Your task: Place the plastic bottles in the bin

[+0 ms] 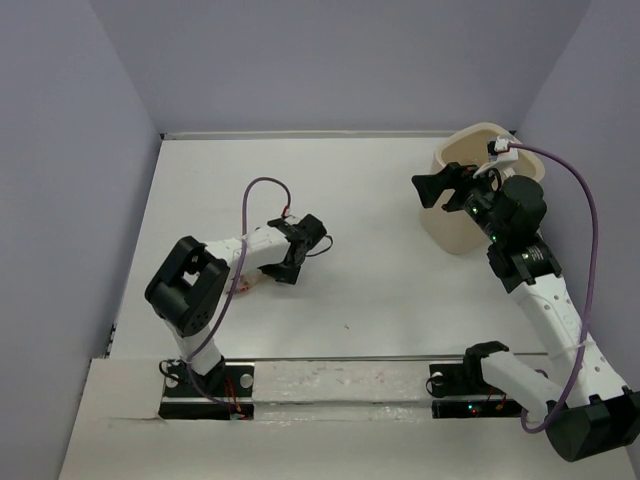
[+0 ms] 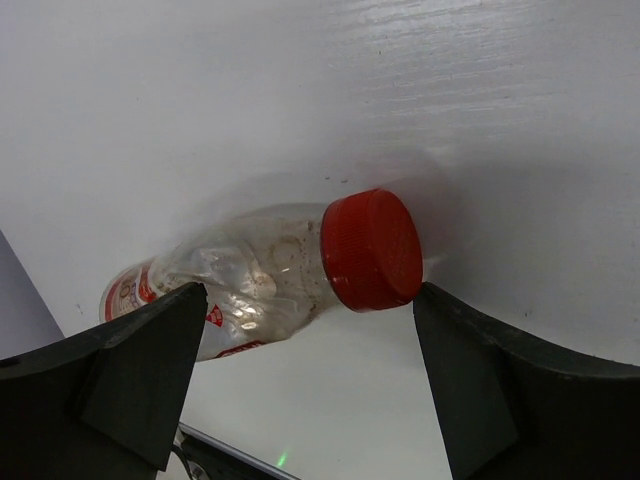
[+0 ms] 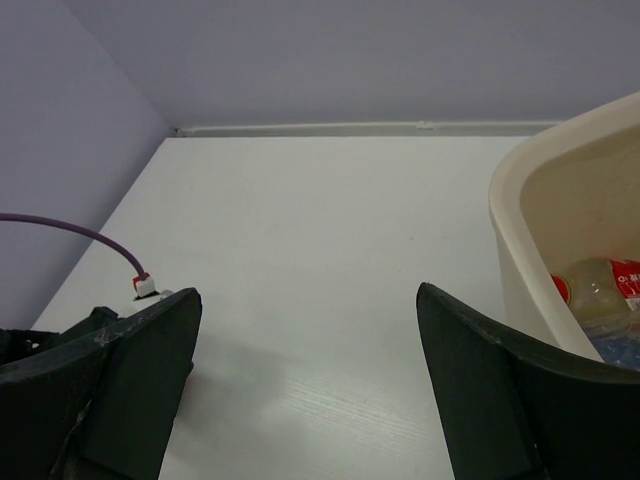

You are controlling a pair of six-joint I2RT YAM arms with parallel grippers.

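A clear plastic bottle (image 2: 250, 275) with a red cap (image 2: 370, 250) and a red-and-white label lies on its side on the white table. My left gripper (image 2: 310, 296) is open just above it, a finger on either side and neither touching. From above, my left gripper (image 1: 291, 259) is left of centre, and only a bit of the bottle (image 1: 245, 287) shows under the arm. My right gripper (image 1: 432, 190) is open and empty, raised beside the left wall of the beige bin (image 1: 455, 230). In the right wrist view (image 3: 310, 292) the bin (image 3: 520, 180) holds a red-capped bottle (image 3: 595, 285) and one with blue (image 3: 620, 348).
Grey walls close in the table on the left, back and right. A metal rail (image 1: 340, 360) runs along the near edge between the arm bases. Purple cables (image 1: 262, 185) loop over both arms.
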